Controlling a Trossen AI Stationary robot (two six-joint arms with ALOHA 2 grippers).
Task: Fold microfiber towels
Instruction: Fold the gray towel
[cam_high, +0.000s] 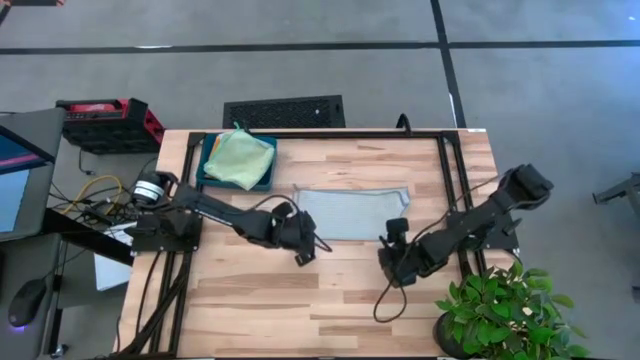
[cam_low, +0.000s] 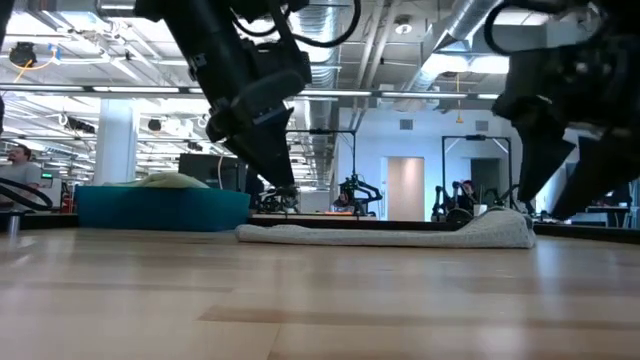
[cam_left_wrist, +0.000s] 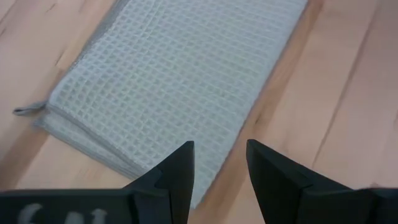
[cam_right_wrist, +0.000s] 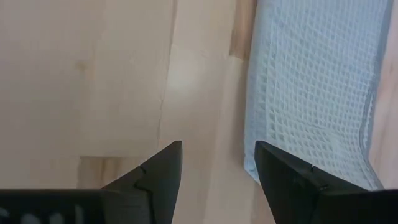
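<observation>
Two arms work over one table (cam_high: 330, 300), each ending in one gripper: the left gripper (cam_high: 300, 250) and the right gripper (cam_high: 392, 240), two in all, each with two fingers set apart.

Two towels show: one pale grey towel (cam_high: 350, 210), folded, lying near the middle of the table toward its far edge, and one light green towel (cam_high: 240, 158) in the tray.

One teal tray (cam_high: 205, 172) sits at the table's far left corner.

One potted plant (cam_high: 500, 310) stands at the near right corner.
</observation>
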